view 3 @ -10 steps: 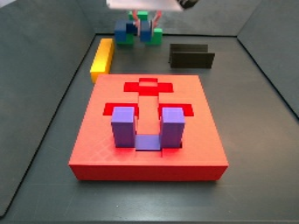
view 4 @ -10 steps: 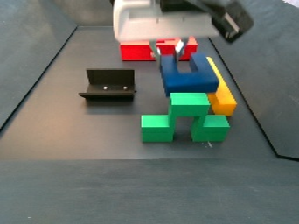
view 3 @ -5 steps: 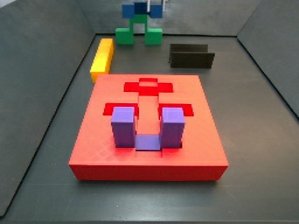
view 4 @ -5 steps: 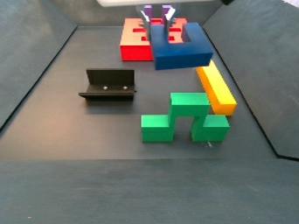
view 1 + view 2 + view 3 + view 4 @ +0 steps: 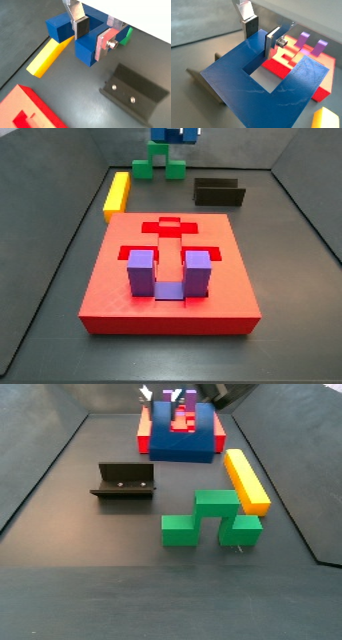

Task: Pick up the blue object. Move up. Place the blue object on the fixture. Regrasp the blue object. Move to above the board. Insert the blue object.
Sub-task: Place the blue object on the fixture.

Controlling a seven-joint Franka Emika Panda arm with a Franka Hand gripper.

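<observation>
The end effector (image 5: 93, 34) hangs high above the dark grey tabletop (image 5: 80, 574), its two flat silver fingers (image 5: 250, 25) clamped on one prong of the blue object (image 5: 271, 92), a dark blue U-shaped block. In both wrist views one finger sits inside the notch of the block and the other presses on the prong's outer face. The block hangs clear of the tabletop, touching nothing else. In a side view it shows at the top edge of the frame (image 5: 175, 133), above the green blocks (image 5: 156, 168); in a side view from the opposite end it appears lifted in front of the board (image 5: 210, 439), with only the fingertips showing above it.

Low dark walls (image 5: 67, 228) enclose the tabletop on its sides.

The fixture (image 5: 123, 482), a black L-shaped bracket, stands on the tabletop with nothing on it, well apart from the held block. The stepped green blocks (image 5: 211, 517) rest near the yellow bar (image 5: 246, 479), which lies along one side.

The board (image 5: 171, 278) is a large red slab with a cross-shaped cutout (image 5: 168, 227) toward one end. A purple U-shaped block (image 5: 168, 273) stands upright in a recess nearer the other end, its two prongs pointing up
</observation>
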